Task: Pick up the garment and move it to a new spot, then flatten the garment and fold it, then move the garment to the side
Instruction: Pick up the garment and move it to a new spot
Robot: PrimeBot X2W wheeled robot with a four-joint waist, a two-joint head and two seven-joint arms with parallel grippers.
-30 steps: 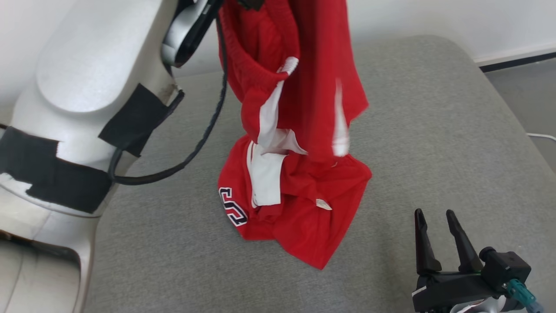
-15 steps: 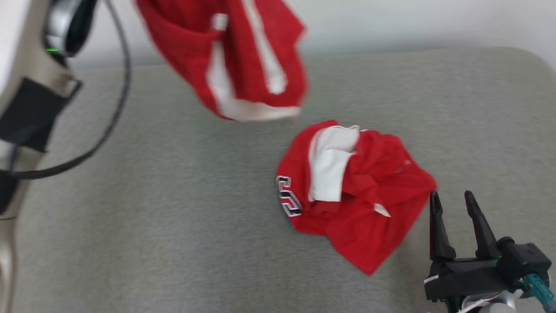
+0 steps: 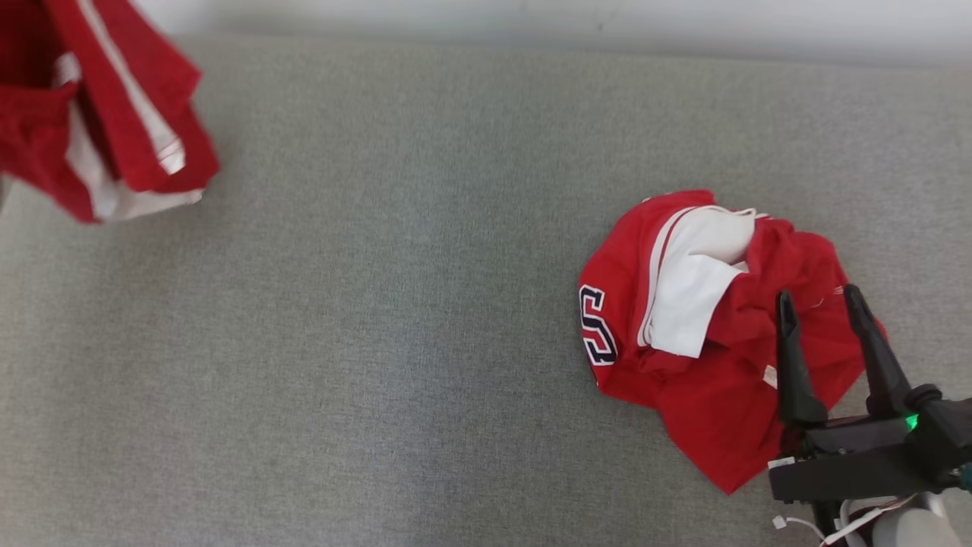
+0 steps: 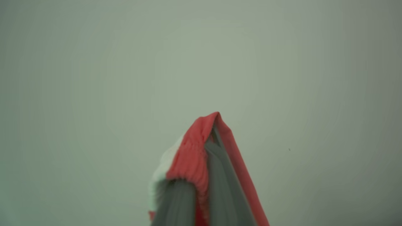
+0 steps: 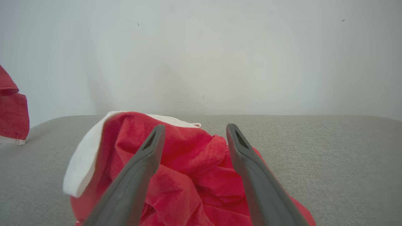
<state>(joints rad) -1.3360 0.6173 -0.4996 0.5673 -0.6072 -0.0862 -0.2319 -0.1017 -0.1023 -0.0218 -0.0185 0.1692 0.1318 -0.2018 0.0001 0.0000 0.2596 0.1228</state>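
The left gripper (image 4: pixel 201 163) is clamped on a fold of the red garment (image 3: pixel 114 114) (blurred at the wrist), which hangs at the head view's upper left, its top cut off. The right gripper (image 3: pixel 816 296), fingers spread, hovers over a second red garment (image 3: pixel 706 334), crumpled on the grey cushion (image 3: pixel 395 304) before a white wall (image 5: pixel 204 56).

Only one marking is seen: dark navy block characters outlined in white (image 3: pixel 598 325), printed at the left edge of the crumpled red and white fabric garment (image 3: pixel 706 380) lying at the right of the grey padded bench (image 3: pixel 395 319). They are turned sideways and partly folded under. A "5" or "S" may be read, nothing more.
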